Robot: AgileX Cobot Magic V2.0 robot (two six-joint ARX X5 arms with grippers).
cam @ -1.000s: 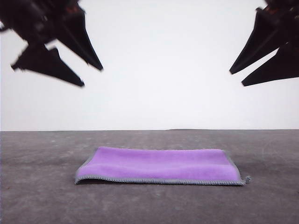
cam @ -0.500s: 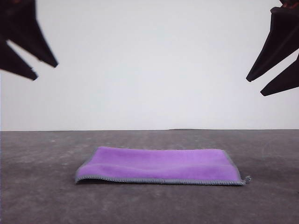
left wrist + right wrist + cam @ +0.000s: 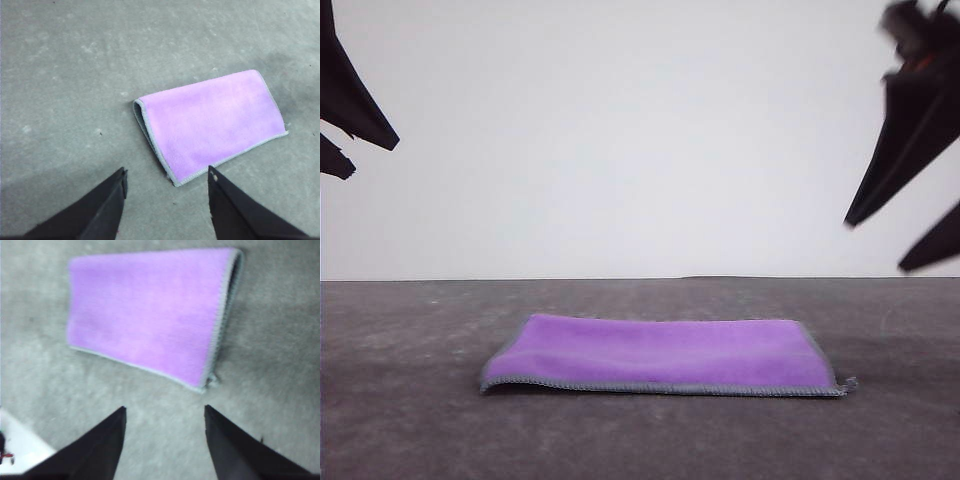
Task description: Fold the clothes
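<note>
While one cloth [image 3: 662,356] lies folded on the grey surface [image 3: 410,420], two claws hang in the air above it, one to each side. The cloth is a flat purple rectangle with grey stitched edging, resting near the middle of the surface, its long edge facing the front camera and a small loose tail of edging sticking out at its near right corner. From the left wrist camera the same cloth [image 3: 212,125] shows doubled over, the fold along one long side, with purple on top.

The left claw [image 3: 348,150] sits high at the left edge of the front view, its two dark fingers spread apart and holding nothing; from its own camera the left claw [image 3: 166,177] shows both finger tips apart over bare surface, just short of the cloth's corner. The right claw [image 3: 890,245] is high at the right edge, blurred, also spread wide and empty; the right wrist camera shows the right claw [image 3: 165,410] with its tips apart and the cloth [image 3: 150,315] beyond them.

Compared with half a second ago, the cloth has not shifted. The left claw has drawn further out toward the left edge, and the right claw has dropped a little lower.
</note>
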